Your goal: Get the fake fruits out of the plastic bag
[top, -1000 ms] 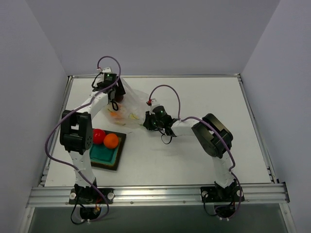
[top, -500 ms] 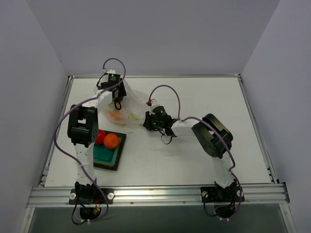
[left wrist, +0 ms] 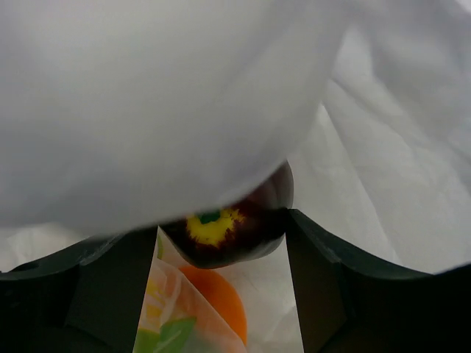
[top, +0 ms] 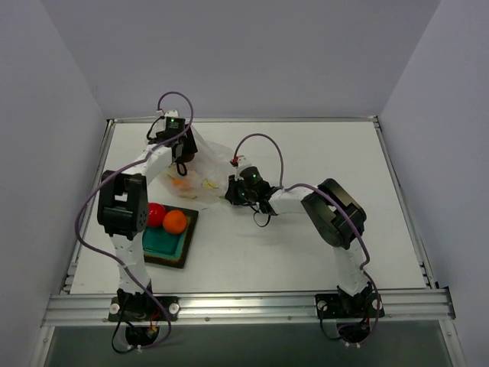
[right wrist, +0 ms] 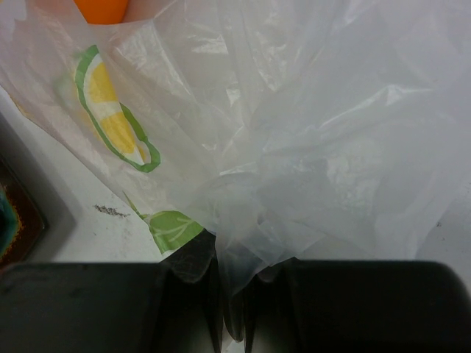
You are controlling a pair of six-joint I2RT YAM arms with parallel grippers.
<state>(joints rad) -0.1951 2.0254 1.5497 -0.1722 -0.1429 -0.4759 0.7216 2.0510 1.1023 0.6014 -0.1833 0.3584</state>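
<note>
In the overhead view, the large clear wrinkly plastic bag printed with yellow-green citrus slices (top: 208, 167) lies on the white table (top: 306, 245) in the upper left-centre of the frame, between the two arms' tips.

The left gripper (left wrist: 221, 234) is pushed in under the film at the bag's upper left end. In the left wrist view, its two dark fingers (left wrist: 110, 294) stand on either side of a glossy dark maroon fruit with a yellow and green spot (left wrist: 239, 224), each touching it, so the claw is grasping this fruit. White film covers the upper half of that frame. Below the maroon fruit, lower centre, a glossy orange fruit (left wrist: 221, 301) lies inside the bag.

The right gripper (right wrist: 234, 298) is clenched on the bag's lower right end. In the right wrist view, a bunched fold of film runs down between its closed fingers at bottom centre.

Just below and left of the bag sits a square teal dish with a dark rim (top: 157, 246). Its upper end holds a glossy red fruit (top: 155, 215) and a second orange fruit (top: 175, 222), side by side and touching.
</note>
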